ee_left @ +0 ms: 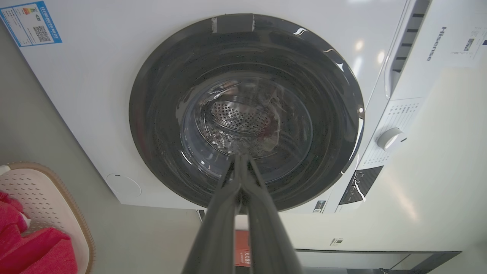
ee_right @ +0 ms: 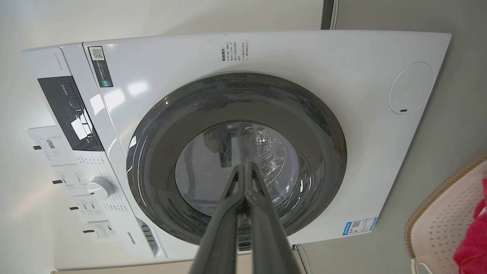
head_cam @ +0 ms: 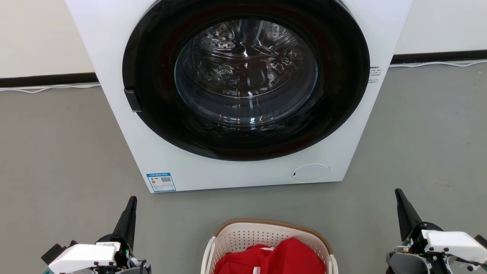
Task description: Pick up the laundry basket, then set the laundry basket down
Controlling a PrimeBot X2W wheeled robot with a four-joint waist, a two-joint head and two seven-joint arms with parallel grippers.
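Observation:
The laundry basket (head_cam: 243,236) stands on the grey floor at the bottom middle of the head view, cream-white and perforated with a tan woven-look rim. Red cloth (head_cam: 274,258) lies inside it. The basket's rim also shows at the left edge of the left wrist view (ee_left: 72,205) and at the right edge of the right wrist view (ee_right: 437,228). My left gripper (head_cam: 132,199) is at the lower left, shut and empty, well left of the basket. My right gripper (head_cam: 398,192) is at the lower right, shut and empty, well right of it. Both point toward the washer.
A big white washing machine (head_cam: 114,57) with a closed round dark door (head_cam: 243,76) stands straight ahead, just beyond the basket. Grey floor (head_cam: 57,152) spreads on both sides. A white cable (head_cam: 45,89) runs along the wall's dark skirting behind.

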